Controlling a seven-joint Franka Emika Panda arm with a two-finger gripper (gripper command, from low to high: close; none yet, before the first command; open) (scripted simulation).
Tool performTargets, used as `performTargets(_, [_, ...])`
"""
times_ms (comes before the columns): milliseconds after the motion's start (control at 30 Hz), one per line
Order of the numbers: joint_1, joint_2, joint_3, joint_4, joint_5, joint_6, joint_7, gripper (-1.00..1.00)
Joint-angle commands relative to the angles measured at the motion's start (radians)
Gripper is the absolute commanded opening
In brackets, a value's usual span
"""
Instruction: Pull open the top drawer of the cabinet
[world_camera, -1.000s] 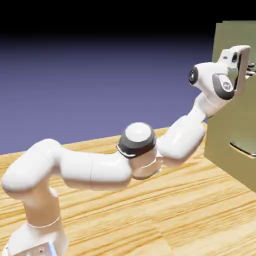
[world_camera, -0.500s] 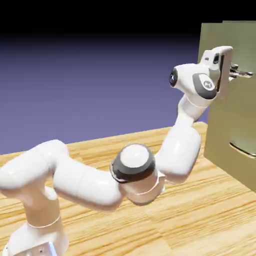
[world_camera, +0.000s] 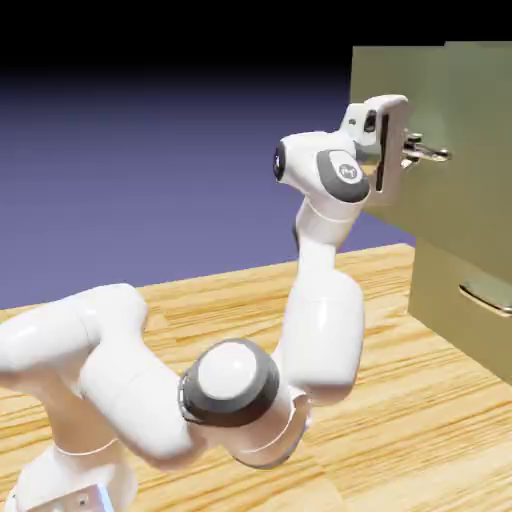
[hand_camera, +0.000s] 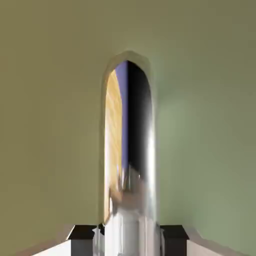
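Pinching the top drawer's silver handle (hand_camera: 131, 165) between its fingers, the gripper (world_camera: 428, 152) sat at the top drawer (world_camera: 450, 130), which stood pulled out well past the lower drawer front (world_camera: 470, 310) of the cabinet (world_camera: 480, 340).

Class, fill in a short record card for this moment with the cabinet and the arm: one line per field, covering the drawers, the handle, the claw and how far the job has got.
Cabinet: olive-khaki cabinet, at the exterior view's right, on the wooden table
Top drawer: top drawer pulled out, its front jutting well past the front below
Lower drawer: lower drawer flush and shut
Handle: silver handle held between the fingers
Claw: claw shut on the handle
Progress: drawer partly open; full travel cannot be judged
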Motion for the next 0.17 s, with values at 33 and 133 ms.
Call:
performTargets(33, [-0.037, 0.010, 0.012, -0.066, 0.013, -0.026, 0.008, -1.00])
performTargets(133, [-0.059, 0.015, 0.021, -0.102, 0.025, -0.041, 0.012, 1.00])
